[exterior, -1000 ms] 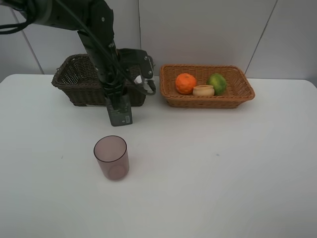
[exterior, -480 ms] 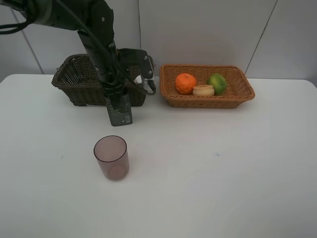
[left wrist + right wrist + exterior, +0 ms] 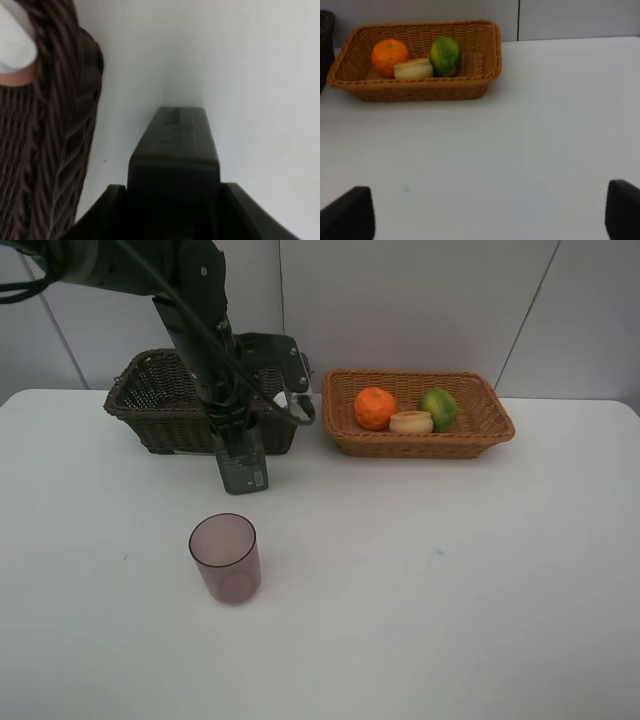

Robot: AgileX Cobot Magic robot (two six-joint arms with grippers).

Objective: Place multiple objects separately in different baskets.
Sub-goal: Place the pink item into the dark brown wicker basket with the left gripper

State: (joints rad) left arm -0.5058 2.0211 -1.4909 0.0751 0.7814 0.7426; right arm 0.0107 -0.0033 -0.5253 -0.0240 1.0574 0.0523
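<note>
Barely raised since a second ago, the left gripper (image 3: 238,443) clamps the dark green rectangular plastic bottle (image 3: 242,470) just before the dark brown wicker basket (image 3: 150,405), near its front rim. Nearer the camera, the translucent mauve cup (image 3: 225,558) stands apart from both. Bare white table (image 3: 450,580) spreads rightward, and there the right gripper (image 3: 490,215) gapes wide, holding nothing.

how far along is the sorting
Done: orange, green citrus and a pale piece lie in the light basket. In hand: left end effector grips the dark bottle in front of the dark basket. Left: placing it, plus the mauve cup on the table.
</note>
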